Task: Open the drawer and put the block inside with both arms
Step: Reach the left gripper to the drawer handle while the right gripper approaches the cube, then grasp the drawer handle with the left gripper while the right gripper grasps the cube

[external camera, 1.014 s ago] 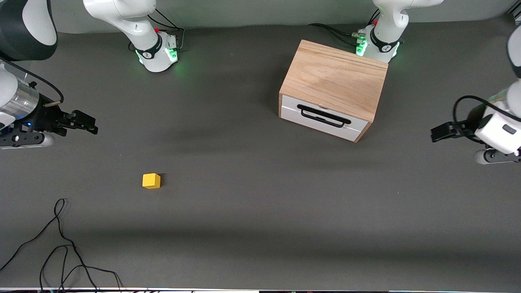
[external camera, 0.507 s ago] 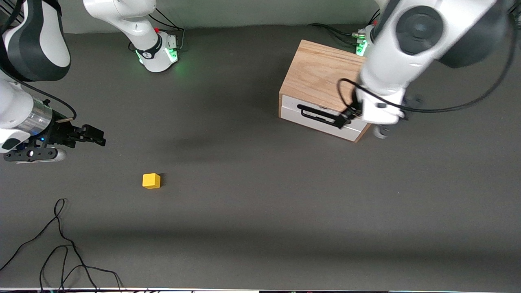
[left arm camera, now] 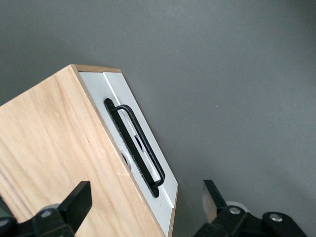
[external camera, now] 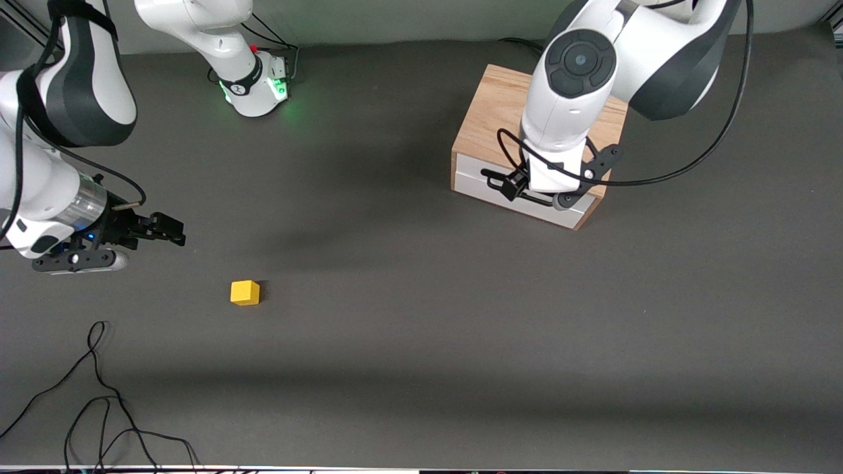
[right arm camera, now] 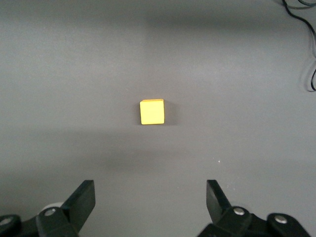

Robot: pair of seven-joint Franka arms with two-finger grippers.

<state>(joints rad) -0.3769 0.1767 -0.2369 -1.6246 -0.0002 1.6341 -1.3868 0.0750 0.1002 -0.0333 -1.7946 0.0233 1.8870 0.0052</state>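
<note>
- Drawer (external camera: 523, 191), shut flush in a light-wood cabinet (external camera: 500, 112) standing at the left arm's end of the table; white front panel faces the front camera at a slant, black bar handle (external camera: 500, 178) across it.
- Left gripper (external camera: 514, 187) hangs over the front edge of the cabinet, above the handle, fingers spread wide; the left wrist view shows the handle (left arm camera: 138, 143) between and ahead of the two fingertips, untouched.
- Block (external camera: 245, 292), a small yellow cube, lies on the bare table (external camera: 421, 329) toward the right arm's end, well apart from the cabinet and nearer to the front camera than it.
- Right gripper (external camera: 168, 229) is over the table near the block but not above it, fingers spread, nothing held; the right wrist view shows the block (right arm camera: 152, 111) centred ahead of the open fingers.
- Loose black cable (external camera: 99, 395) lies on the table nearer to the front camera than the block.
- Step in hand, as judged: approach for both arms, opening not yet begun.
- Next move, as judged: the left gripper must drop around the bar, close on it, then pull along the drawer's slanted axis; the right gripper must centre over the block and descend.
</note>
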